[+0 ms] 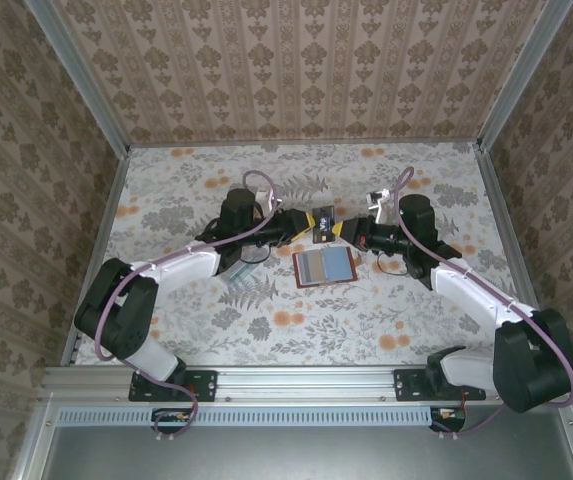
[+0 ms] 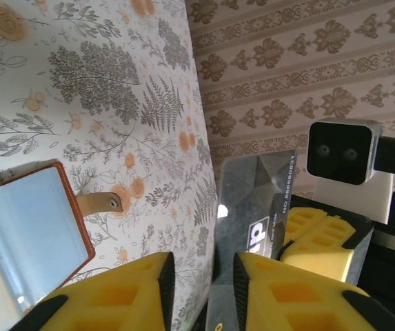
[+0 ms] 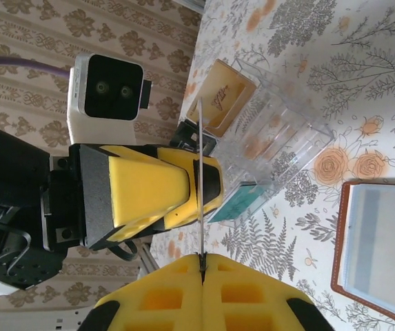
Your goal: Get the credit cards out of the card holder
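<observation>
The black credit card (image 1: 321,222) hangs in the air between both grippers, behind the card holder. My right gripper (image 3: 202,258) is shut on one end of it; the black card (image 3: 200,172) shows edge-on there. My left gripper (image 2: 200,265) is open around the other end, and the black card (image 2: 252,200) lies against its right pad with a gap on the left. The reddish-brown card holder (image 1: 324,266) lies open flat, grey-blue pockets up. The orange-tan card (image 3: 223,96) and the teal-green card (image 3: 242,201) stand in the clear tray (image 3: 280,131).
The clear tray (image 1: 243,268) sits on the floral table under my left arm, left of the card holder (image 3: 383,241). The holder's tan strap (image 2: 100,201) sticks out on the table. Patterned walls close in the table on three sides.
</observation>
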{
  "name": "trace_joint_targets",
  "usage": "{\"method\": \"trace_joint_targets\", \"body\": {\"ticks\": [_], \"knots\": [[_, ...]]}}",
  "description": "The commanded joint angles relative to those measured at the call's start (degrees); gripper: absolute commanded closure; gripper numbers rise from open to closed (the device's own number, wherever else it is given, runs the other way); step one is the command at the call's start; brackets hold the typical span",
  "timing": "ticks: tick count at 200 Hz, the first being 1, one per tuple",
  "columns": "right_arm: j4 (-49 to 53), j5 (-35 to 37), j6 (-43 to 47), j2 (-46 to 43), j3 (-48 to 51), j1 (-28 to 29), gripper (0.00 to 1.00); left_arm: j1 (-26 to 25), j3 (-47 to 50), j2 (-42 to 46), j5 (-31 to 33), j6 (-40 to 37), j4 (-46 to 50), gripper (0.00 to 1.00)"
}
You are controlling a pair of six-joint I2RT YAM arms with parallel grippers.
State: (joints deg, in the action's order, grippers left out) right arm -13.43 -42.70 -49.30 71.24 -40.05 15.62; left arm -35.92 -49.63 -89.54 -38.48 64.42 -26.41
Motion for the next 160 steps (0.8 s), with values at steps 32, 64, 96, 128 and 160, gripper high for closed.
{"method": "trace_joint_targets", "body": {"ticks": [32, 64, 96, 128, 160], "knots": [[-3.07, -2.93, -1.31, 1.26, -0.37, -0.19, 1.00, -0.60, 0.49, -0.20, -3.01, 1.41, -6.69, 0.82], [-3.78, -3.18, -1.66, 1.38, -0.02, -0.20, 1.00, -0.99, -0.12, -0.33, -3.77, 1.56, -7.60, 0.88], [-2.40, -2.79, -0.72, 1.44, -0.27, -0.19, 0.89, -1.06, -0.07, 0.17, -3.81, 1.34, -7.71, 1.00], [2.52, -1.25, 2.61, 0.68, -1.06, -0.23, 0.43, -0.58, -0.96, 2.19, -3.71, -2.89, -0.90, 1.00], [7.66, 0.93, 5.94, -0.65, -2.12, -0.18, 0.09, 0.13, -5.13, 6.50, -1.51, -15.50, 19.30, 1.00]]}}
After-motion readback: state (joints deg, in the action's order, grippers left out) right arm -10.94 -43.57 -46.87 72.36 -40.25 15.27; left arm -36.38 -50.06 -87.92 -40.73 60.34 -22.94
